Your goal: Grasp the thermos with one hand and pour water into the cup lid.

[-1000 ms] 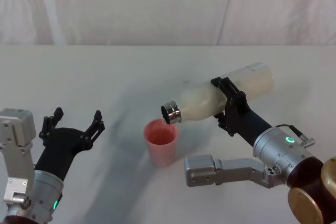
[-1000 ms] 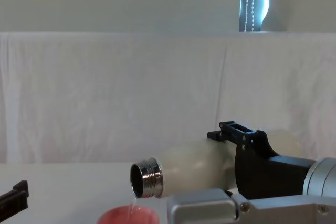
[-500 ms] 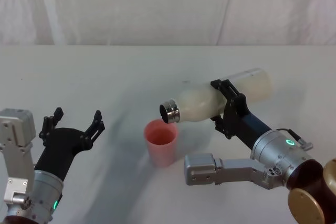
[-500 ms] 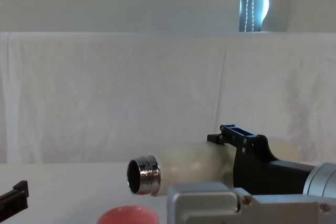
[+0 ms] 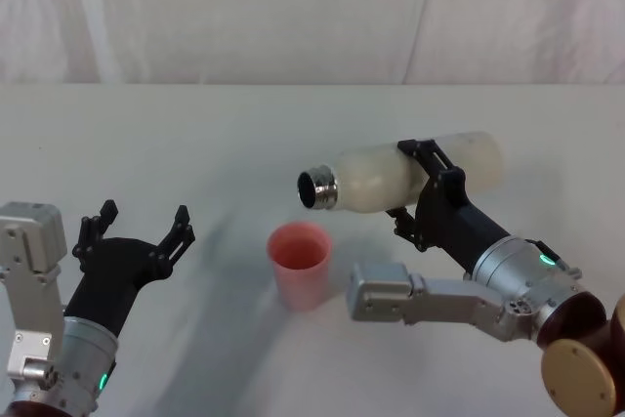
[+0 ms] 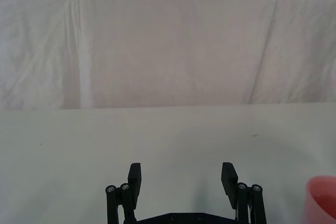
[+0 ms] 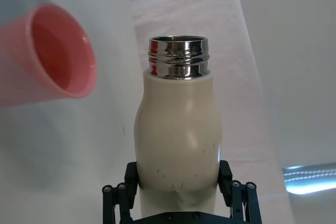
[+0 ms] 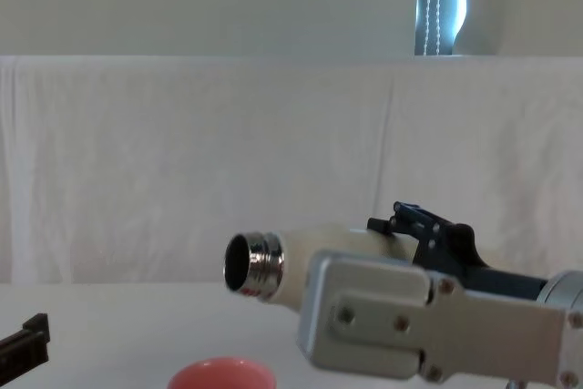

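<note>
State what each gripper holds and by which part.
The right gripper clamps the thermos around its body, near mid-length. The left gripper is open, holding nothing.

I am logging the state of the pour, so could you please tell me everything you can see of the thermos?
The thermos is a tall cream-white matte bottle with rounded shoulders and a shiny threaded steel neck, uncapped. Faint dark scuffs mark its body. It is held in the air, lying roughly level, mouth pointing toward the robot's left, above and a little beyond the pink cup lid, not touching it. The right gripper clamps its body from both sides. No water shows leaving the mouth.
</note>
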